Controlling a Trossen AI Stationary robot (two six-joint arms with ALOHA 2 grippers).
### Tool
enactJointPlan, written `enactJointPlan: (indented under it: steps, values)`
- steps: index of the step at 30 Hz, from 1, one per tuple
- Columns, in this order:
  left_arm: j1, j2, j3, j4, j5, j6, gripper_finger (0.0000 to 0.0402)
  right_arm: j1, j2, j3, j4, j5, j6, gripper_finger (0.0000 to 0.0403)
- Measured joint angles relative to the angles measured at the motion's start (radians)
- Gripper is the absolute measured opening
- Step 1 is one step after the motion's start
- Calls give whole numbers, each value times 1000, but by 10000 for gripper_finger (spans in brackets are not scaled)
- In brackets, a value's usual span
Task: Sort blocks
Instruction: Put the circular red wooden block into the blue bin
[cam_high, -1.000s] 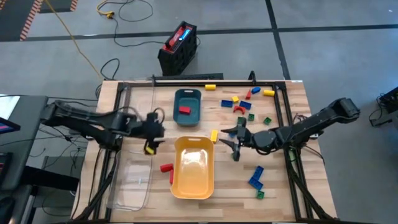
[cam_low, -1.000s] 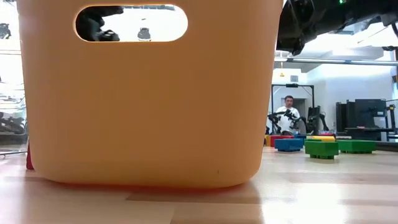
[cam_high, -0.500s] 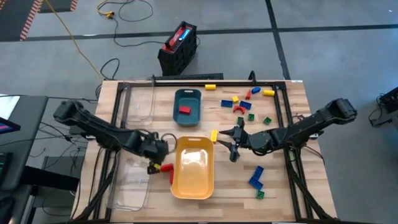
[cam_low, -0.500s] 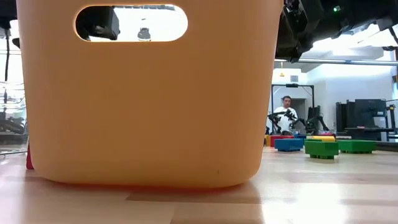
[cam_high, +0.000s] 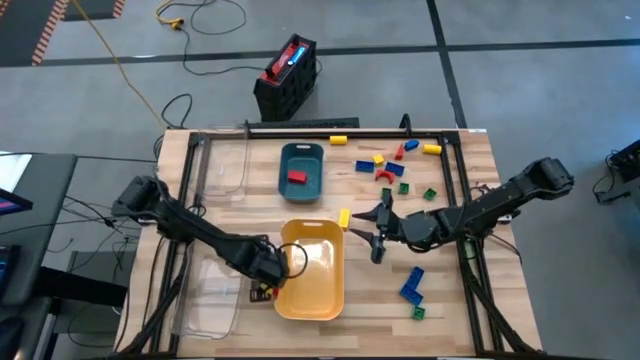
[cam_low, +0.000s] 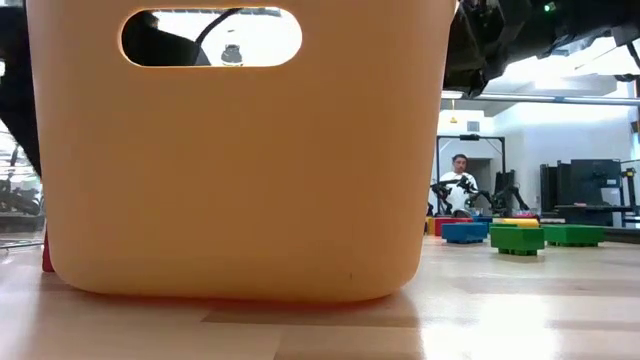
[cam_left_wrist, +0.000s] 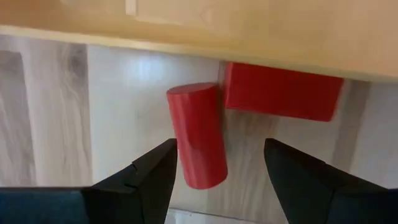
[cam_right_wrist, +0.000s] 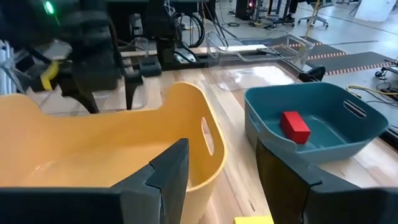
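Left gripper aligned over red block for pickup.
The left gripper (cam_left_wrist: 214, 165), jaws spread, brackets the red cylinder block (cam_left_wrist: 196, 135) beside the yellow tray (cam_high: 310, 270), near the tabletop's front edge; next: descend, close.

Bright even light, soft shadows; low view backlit, bkgd overexposed

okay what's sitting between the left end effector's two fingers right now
A red cylinder block lies on the bare wood between the open left end effector fingers, beside a red rectangular block. The left wrist view shows it.
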Motion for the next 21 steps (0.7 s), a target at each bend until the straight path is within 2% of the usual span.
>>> enactJointPlan:
  steps: [13, 21]
  values:
    - [1, 36, 0, -10, -24, 30, 235, 22, 0, 0, 35, 0, -9, 198]
    - [18, 36, -56, 55, -1, 21, 235, 22, 0, 0, 38, 0, -24, 198]
